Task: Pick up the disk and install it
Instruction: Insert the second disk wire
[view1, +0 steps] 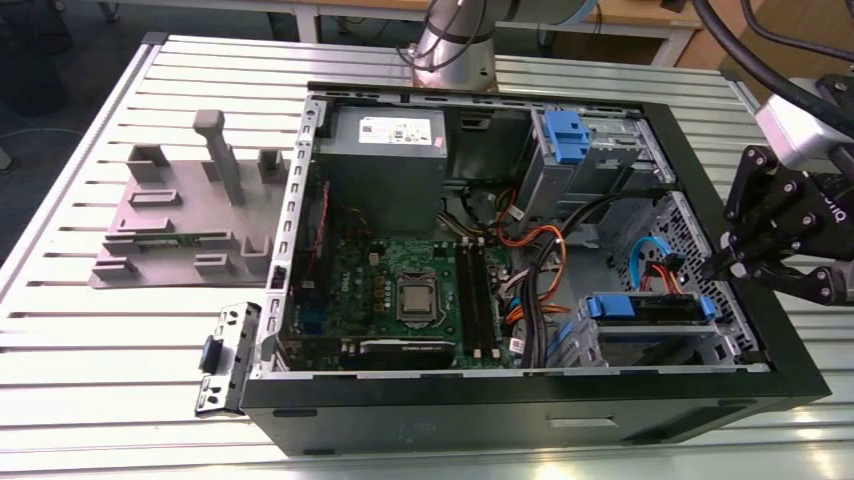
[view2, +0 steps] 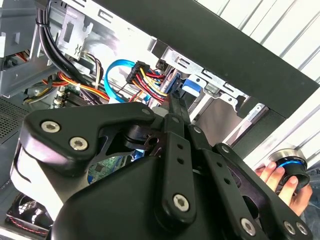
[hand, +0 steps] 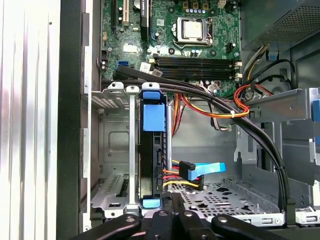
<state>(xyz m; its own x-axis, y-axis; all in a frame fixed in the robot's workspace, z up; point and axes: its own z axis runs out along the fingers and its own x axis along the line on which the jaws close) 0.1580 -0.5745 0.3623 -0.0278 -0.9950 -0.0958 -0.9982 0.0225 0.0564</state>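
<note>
Inside the open computer case (view1: 400, 420), the black cable bundle (hand: 240, 125) and orange and red wires (hand: 210, 112) cross just beside the bay cage (hand: 131, 150) holding the disk (hand: 153, 117), while the perforated floor (hand: 225, 192) next to it has a black wired connector over it.

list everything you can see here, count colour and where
computer case: one, black, open, lying on the table
table: one, white slatted, under everything
disk: one, blue bracket, standing on edge in the drive cage inside the case; also in the exterior view
motherboard: one, green, on the case floor
power supply box: one, grey with white sticker, in the case's far corner
cables: a bundle, black, orange, red and yellow, running past the drive cage
plastic stand: one, grey with upright posts, on the table at the exterior view's left
person's hand: one, on a round black and blue object
gripper: one, black, over the case's edge at the exterior view's right
</note>
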